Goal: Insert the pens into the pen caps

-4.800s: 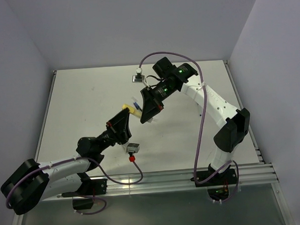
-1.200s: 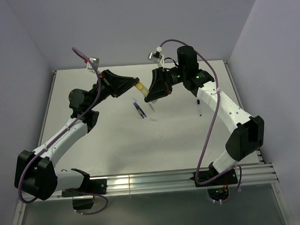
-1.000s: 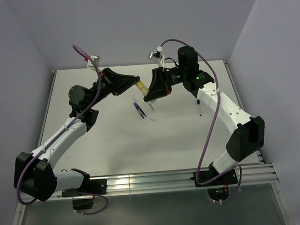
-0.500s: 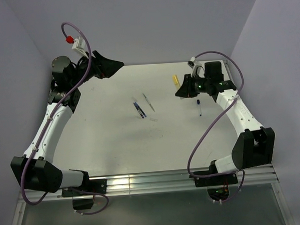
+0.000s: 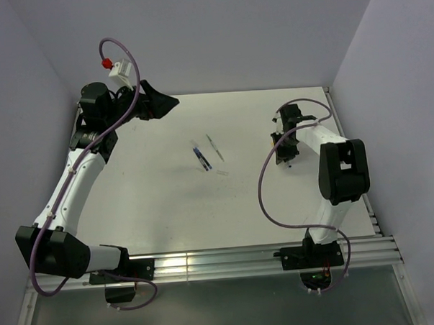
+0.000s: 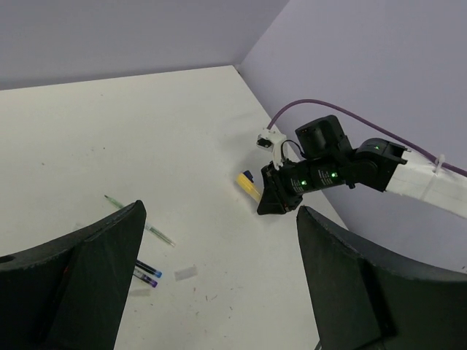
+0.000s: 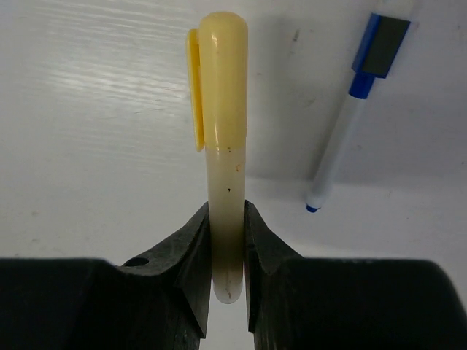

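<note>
Over on the right wrist view, the right claw [image 7: 227,257] is clenched on a pale yellow pen [image 7: 225,211]. Its two dark fingers [image 7: 195,251] pinch the lower barrel at bottom centre of the frame, and the pen runs straight up from the jaws. A yellow cap [image 7: 219,80] sits on the pen's far end, clip turned to the left. Just to the upper right, apart from the claw, a blue-and-white pen [image 7: 350,109] lies slanted on the white table [image 7: 87,109]. From the top view, the right claw [image 5: 283,154] is at right of centre, tipped down close to the table [image 5: 147,201], with its arm [image 5: 339,164] folded tightly back on itself. The left claw [image 6: 219,292] is released. Its fingers [image 6: 80,284] stand wide apart at the lower corners of its own view, and nothing is between them. In the top view it [image 5: 164,103] hangs high at upper left on an arm [image 5: 74,183] stretched up along the left edge, well apart from everything on the table. At mid-table a dark blue pen [image 5: 201,157] lies just beside a thin pale stick [image 5: 214,147], and a whitish cap [image 5: 222,172] sits just below them.
</note>
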Motion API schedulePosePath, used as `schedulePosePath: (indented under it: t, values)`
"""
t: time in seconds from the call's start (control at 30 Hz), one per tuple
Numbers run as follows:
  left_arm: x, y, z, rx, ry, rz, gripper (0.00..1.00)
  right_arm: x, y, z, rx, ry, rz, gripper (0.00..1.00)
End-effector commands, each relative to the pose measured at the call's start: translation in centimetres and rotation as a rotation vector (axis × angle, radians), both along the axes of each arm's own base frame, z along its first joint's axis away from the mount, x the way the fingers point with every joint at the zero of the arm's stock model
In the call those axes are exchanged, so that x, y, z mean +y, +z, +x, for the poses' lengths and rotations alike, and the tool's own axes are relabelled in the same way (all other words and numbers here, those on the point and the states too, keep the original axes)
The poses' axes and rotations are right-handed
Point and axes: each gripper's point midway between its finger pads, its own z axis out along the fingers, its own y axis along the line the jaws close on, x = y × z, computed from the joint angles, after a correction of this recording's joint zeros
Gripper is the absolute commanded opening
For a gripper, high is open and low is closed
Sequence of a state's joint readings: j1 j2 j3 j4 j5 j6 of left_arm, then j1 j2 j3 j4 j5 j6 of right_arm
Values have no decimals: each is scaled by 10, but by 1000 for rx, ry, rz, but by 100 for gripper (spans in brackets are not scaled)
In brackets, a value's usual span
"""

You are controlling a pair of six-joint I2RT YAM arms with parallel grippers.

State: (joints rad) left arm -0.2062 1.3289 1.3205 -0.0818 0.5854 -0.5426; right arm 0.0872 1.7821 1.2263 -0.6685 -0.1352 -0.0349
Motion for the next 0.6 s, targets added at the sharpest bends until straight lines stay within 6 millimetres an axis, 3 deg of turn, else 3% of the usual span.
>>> schedulePosePath:
  t: [0.0,0.2,0.57]
  values:
    - [-1,12,1,-42,-2,4,90,-22,5,14,-19,-59,-120,0]
    - [-1,8,5,-26,-2,6,90,-32,-9,15,17,-92,-178,3]
    - [-2,7,4,-24,-10,10,92,-31,-26,23,61,-73,-231,11]
